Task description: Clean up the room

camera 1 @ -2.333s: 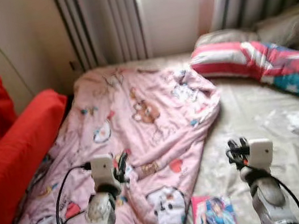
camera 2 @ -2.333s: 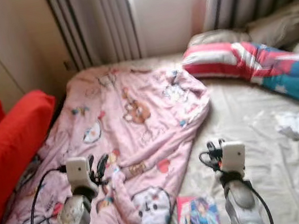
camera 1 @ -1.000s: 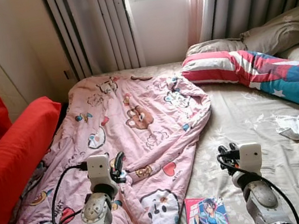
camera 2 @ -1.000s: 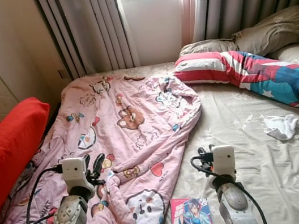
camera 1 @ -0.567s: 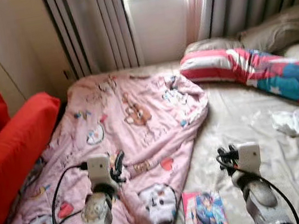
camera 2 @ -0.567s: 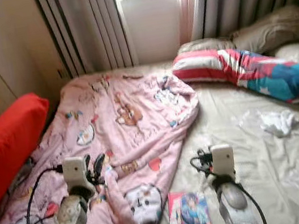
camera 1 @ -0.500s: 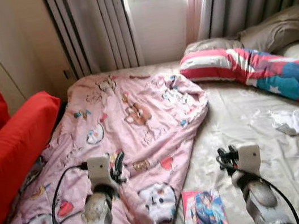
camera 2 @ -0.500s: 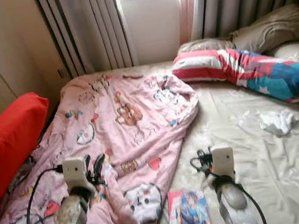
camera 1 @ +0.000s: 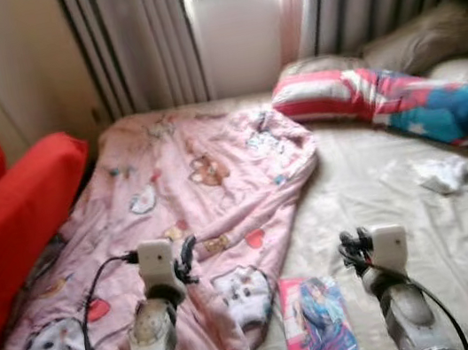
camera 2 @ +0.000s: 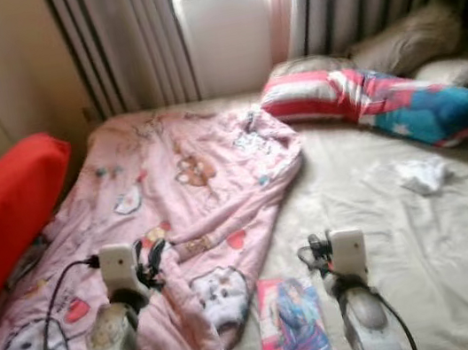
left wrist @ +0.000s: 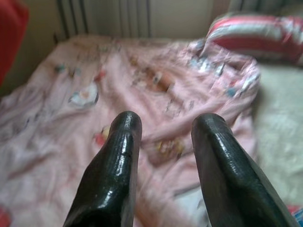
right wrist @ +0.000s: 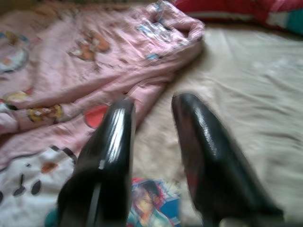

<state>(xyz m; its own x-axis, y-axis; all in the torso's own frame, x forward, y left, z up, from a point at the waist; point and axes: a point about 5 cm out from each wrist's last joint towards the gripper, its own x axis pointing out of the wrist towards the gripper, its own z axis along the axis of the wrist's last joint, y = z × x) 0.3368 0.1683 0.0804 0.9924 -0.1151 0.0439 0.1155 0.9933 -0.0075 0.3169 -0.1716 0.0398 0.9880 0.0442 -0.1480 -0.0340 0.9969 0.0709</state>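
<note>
A pink cartoon-print blanket (camera 1: 193, 200) lies rumpled over the bed's (camera 1: 463, 253) left half, reaching from the head edge down to the near edge. Just beside its near fold a colourful book (camera 1: 318, 321) rests flat on the beige sheet. A crumpled white cloth (camera 1: 443, 175) sits near the bed's right edge, below a striped pillow (camera 1: 383, 100). The left gripper (left wrist: 163, 137) hovers over the blanket, fingers parted and empty; the right gripper (right wrist: 151, 123) hangs above the book, likewise parted, holding nothing.

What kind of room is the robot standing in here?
Most likely a bedroom: a bed with a rumpled pink cartoon blanket, a striped pillow by the curtained window, and a comic book lying on the sheet.
</note>
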